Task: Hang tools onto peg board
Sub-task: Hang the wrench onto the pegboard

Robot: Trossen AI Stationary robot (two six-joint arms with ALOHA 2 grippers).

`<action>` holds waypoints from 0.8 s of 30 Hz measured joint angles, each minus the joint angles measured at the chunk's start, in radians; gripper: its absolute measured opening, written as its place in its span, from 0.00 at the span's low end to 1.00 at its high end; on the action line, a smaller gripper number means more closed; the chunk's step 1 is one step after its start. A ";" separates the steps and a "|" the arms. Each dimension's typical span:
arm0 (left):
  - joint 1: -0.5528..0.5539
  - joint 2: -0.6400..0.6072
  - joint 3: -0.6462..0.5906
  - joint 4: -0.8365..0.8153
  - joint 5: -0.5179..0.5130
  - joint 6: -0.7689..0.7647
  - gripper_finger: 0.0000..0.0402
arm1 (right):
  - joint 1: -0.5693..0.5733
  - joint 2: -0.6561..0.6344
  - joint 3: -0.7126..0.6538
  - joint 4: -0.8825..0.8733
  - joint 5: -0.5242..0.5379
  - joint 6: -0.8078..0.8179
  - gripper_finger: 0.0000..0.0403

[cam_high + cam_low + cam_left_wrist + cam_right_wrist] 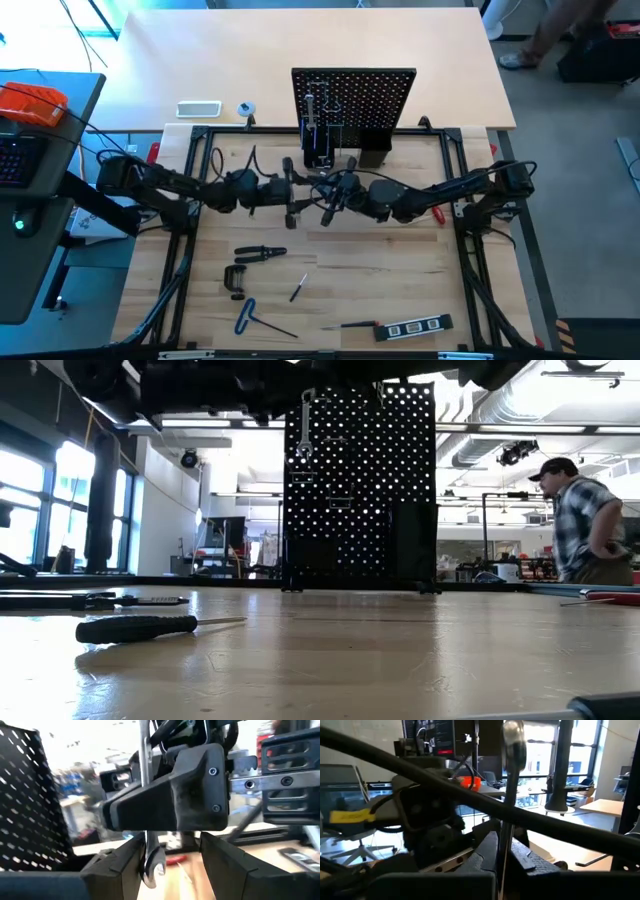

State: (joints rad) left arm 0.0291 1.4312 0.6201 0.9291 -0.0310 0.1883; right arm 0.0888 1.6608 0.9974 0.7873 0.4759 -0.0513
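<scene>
In front of the peg board (354, 100), above mid-table: right gripper (502, 862) clenched on an upright silver wrench (512, 775), left gripper (167, 865) spread around its lower end. Both arms stretched inward, meeting. Farther back, holder boxes (372, 150) at the board's base, contents unclear.

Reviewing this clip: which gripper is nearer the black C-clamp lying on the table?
Left. The left gripper is up and slightly right of the C-clamp in the high view. The right gripper, meeting it at the centre, lies farther right. A silver wrench stands upright between the right gripper's fingers.
</scene>
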 joint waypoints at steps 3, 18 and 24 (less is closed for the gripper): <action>0.029 -0.009 0.000 -0.046 0.093 -0.035 0.45 | -0.001 0.000 0.000 -0.023 -0.024 0.024 0.00; 0.138 -0.010 0.000 -0.070 0.522 -0.179 0.45 | 0.012 0.000 0.000 -0.072 -0.108 0.076 0.00; 0.144 -0.010 -0.001 -0.061 0.529 -0.169 0.45 | 0.012 0.000 0.000 -0.079 -0.108 0.076 0.00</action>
State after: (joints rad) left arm 0.1730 1.4212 0.6193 0.8677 0.4978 0.0193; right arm 0.1005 1.6604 0.9977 0.7085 0.3679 0.0245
